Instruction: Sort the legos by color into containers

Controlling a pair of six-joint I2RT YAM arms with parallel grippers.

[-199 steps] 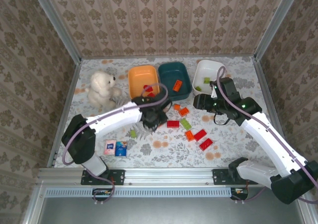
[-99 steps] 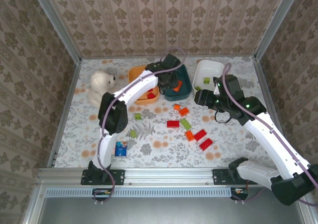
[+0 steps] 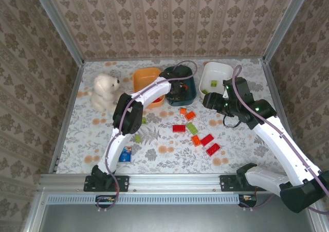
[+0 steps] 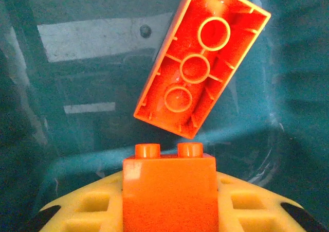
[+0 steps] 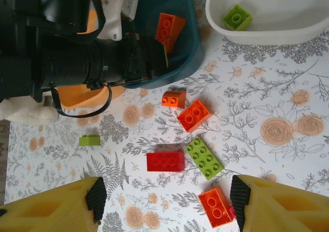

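Legos [image 5: 165, 161] are lying where at this moment?

Several red, orange and green ones are sitting loose on the worktop [image 5: 288, 88], just in front of the bowls. A long orange brick [image 4: 200, 62] is leaning inside the dark teal bowl [image 5: 189, 47], showing its hollow underside to the left wrist camera. Two green bricks are resting in the white bowl [image 5: 267, 35].

What is the left end effector doing?

The left end effector [image 3: 178, 89] is hanging inside the dark teal bowl. Its yellow fingers [image 4: 82, 211] are clamping a small orange brick [image 4: 168, 185] between them. That brick's two studs are pointing toward the long orange brick, which is sitting close by but not touching it.

And the right end effector?

The right end effector [image 5: 164, 211] is hovering above the loose bricks on the worktop. Its fingers are standing spread wide apart, gripping nothing and touching nothing.
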